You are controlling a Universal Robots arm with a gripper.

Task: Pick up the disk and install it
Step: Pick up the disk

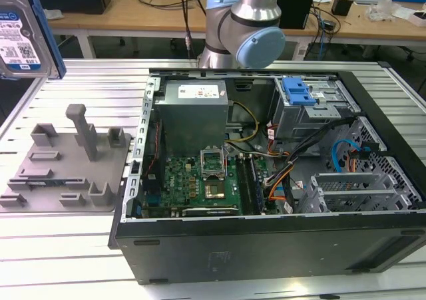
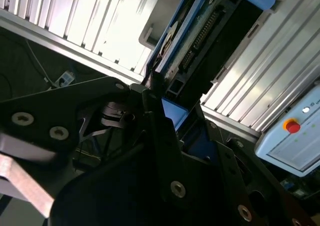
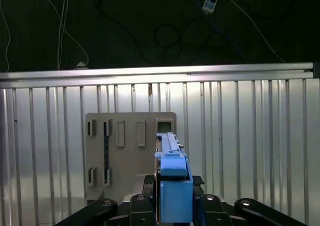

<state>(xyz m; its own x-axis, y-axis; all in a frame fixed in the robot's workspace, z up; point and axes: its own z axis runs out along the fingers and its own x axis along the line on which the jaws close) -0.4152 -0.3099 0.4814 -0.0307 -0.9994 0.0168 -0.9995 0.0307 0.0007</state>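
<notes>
Exterior view: one disk is hanging at the exterior view's left, partly cut off.
First wrist view: gripper fingers are pinching it edge-on above one grey tray.

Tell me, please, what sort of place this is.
Probably a robotics lab: an open computer case on a slotted aluminium table, a robot arm behind it, cable-strewn workbenches beyond. The gripper holds the disk.

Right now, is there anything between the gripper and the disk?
Nothing. In the first wrist view the gripper clamps straight onto the disk by its blue carrier, with no gap.
</notes>
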